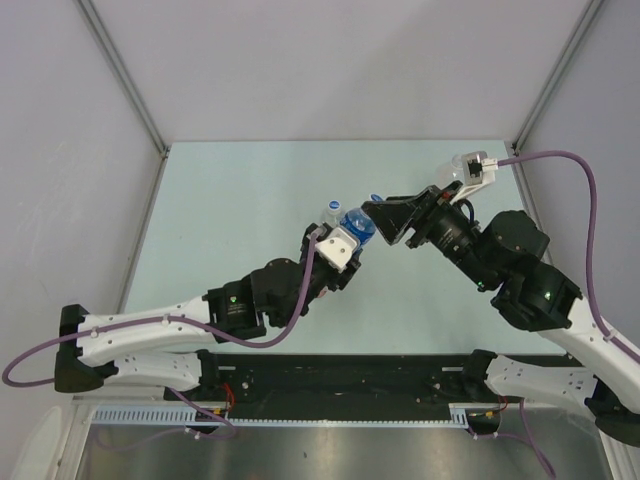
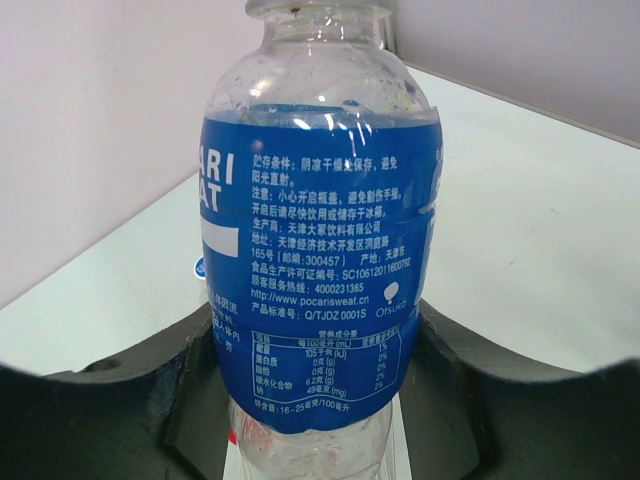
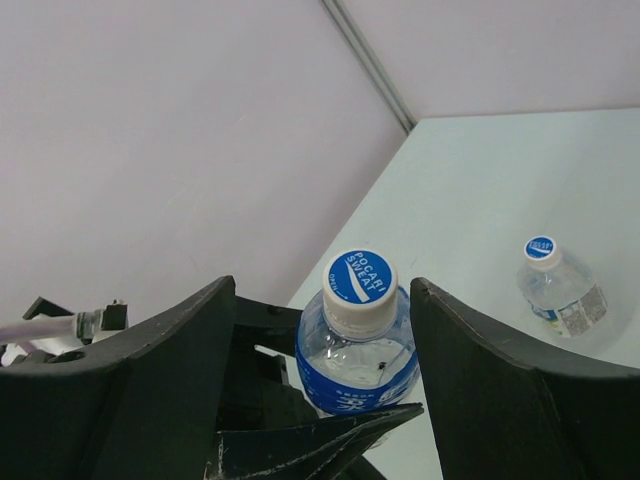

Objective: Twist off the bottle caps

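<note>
Top view high, looking down, both wrist views close on one blue-labelled bottle (image 2: pixel 320 260) (opposite sides)

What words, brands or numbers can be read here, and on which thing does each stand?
"POCARI SWEAT": top of the cap on the blue-labelled bottle.
"ARI" over "AT", cut off at the edge: that bottle's label.
"http://www.pocarisweat.cn", "Otsuka", "4000231365": same label.
Chinese print and a nutrition table: same label, too fine to quote safely.
Far cap and far bottle: print too small to read.

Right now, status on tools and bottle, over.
Left tool shut on blue bottle. Right tool open, straddling its cap. Cap on. Second bottle stands apart, nothing in the way.
</note>
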Controlling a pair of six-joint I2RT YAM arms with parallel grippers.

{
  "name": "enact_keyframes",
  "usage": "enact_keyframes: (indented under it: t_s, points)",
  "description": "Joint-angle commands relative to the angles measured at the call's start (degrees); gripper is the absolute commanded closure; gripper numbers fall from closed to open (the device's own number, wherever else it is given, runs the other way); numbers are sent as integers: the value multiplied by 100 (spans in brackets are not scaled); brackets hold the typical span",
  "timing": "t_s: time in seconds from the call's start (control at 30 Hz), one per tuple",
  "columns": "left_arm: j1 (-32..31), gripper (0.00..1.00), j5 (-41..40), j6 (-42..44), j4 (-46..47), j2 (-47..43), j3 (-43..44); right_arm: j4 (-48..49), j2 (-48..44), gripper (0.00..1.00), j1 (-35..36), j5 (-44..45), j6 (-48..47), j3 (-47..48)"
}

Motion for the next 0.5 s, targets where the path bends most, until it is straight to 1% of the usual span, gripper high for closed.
enact_keyframes:
  t_s: [0.0,0.37,0.47]
  points:
    - [-64,100,-205,175,243,-23,247,191,23,27,81,467,-193,138]
    - [-143,100,-223,228,261,-5,247,156,164,36,107,494,-254,130]
    - [-160,100,-240,246,261,-5,247,129,173,40,116,476,-246,130]
